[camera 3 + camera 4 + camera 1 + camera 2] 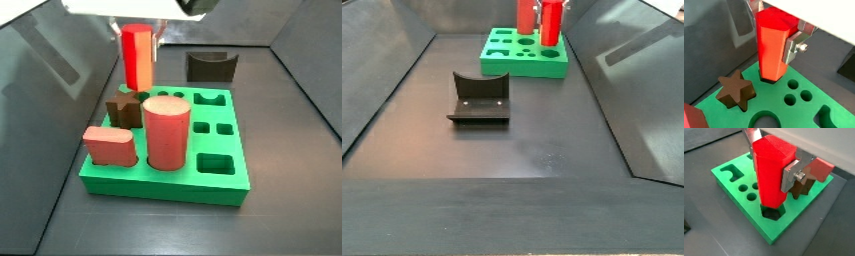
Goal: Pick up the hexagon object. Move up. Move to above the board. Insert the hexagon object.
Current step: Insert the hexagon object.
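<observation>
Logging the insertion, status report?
Claw shut on hexagon object over board. Its tip hangs just above a corner hole. Brown star piece adjacent, clear.

One gripper [774, 164], one hexagon object [771, 173], one board [221, 170], one pink cylinder [166, 132], one dark U-shaped block [480, 97]

Beneath my pincer [138, 35] lies a dark grey matte floor [516, 150]. Sloping grey walls [382, 70] rise on either side of it, glossy and streaked with pale reflected light.
</observation>
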